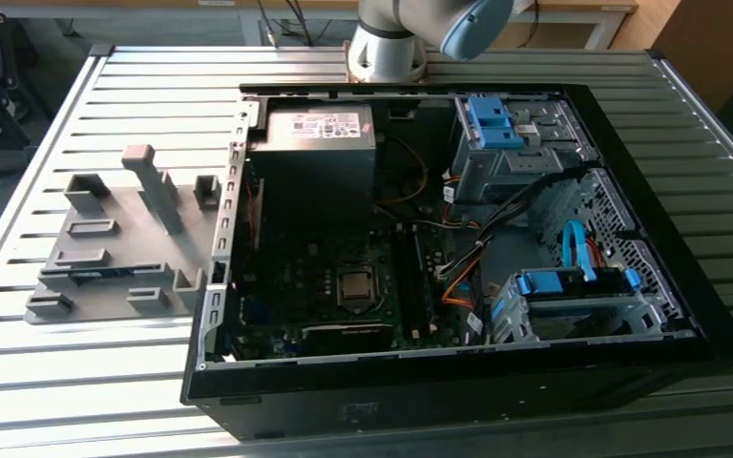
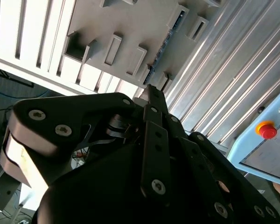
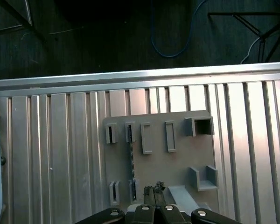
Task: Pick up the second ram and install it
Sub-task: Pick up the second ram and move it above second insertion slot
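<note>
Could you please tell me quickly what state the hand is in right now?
Hand: closed, with nothing held between its fingers.

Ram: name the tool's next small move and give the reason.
Probably slide the tool sideways until it sits over the ram. In the first wrist view the ram stands edge-on in the grey holder's slots, and the tool hangs above the holder, beside the ram's line.
</note>
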Tool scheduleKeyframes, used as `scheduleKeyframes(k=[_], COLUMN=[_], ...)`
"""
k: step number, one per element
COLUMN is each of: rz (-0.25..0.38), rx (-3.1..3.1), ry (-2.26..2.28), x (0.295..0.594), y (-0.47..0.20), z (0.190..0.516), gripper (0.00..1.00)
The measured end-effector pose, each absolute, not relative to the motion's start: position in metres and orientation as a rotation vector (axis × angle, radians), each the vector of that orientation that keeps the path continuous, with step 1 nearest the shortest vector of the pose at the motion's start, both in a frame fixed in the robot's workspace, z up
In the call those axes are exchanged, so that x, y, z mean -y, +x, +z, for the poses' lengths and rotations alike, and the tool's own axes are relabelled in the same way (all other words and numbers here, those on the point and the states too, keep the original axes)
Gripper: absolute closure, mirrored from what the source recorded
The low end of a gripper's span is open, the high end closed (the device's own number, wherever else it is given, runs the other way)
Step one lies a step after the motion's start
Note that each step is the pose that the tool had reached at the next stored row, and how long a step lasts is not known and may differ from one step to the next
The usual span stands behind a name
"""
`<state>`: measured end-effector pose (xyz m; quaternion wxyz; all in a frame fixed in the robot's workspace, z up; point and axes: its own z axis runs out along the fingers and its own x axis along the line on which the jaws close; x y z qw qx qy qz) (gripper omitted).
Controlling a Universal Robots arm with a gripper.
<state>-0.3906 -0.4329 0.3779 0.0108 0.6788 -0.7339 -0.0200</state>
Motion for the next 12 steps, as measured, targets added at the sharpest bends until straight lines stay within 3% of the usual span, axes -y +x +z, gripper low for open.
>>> scheduleKeyframes(k=[12], rz=[-0.06], rx=[2.251], ry=[2.16], x=[0.4334], y=[-0.3906], z=[0.3734], gripper=[0.89])
